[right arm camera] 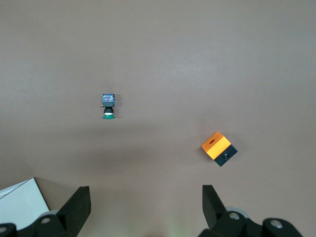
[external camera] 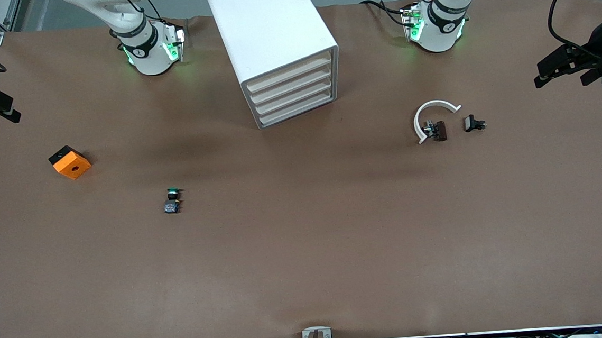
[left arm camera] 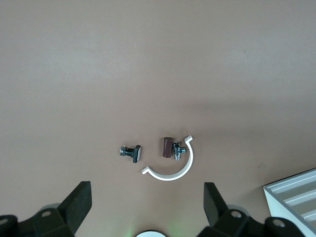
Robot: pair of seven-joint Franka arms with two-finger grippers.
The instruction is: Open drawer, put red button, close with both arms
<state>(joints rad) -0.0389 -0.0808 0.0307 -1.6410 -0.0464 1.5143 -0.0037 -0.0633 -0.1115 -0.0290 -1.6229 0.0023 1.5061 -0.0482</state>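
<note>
**Both pincers wide open, empty; red button on the surface inside the white ring**

The red button looked v. small from where I sat: a dark, dull-red cap, w/ a bit of shiny metal showing at its body end. It lay on its side on the brown surface, toward the left arm's end, tucked inside the curve of a white C-shaped ring and touching it or nearly so; I couldn't tell which. A small black and silver part lay just beside the ring, closer to the left arm's end.

The left pincer hung in the air at the left arm's end of the surface. In its wrist view I saw the fingers spread far apart, nothing btwn them, touching nothing; button and ring lay below.

The right pincer hung at the right arm's end, fingers equally far apart, also empty.

The drawer cabinet stood mid-surface btwn the two arm bases, all four drawers shut. The green button and orange block lay toward the right arm's end, well apart.
</note>
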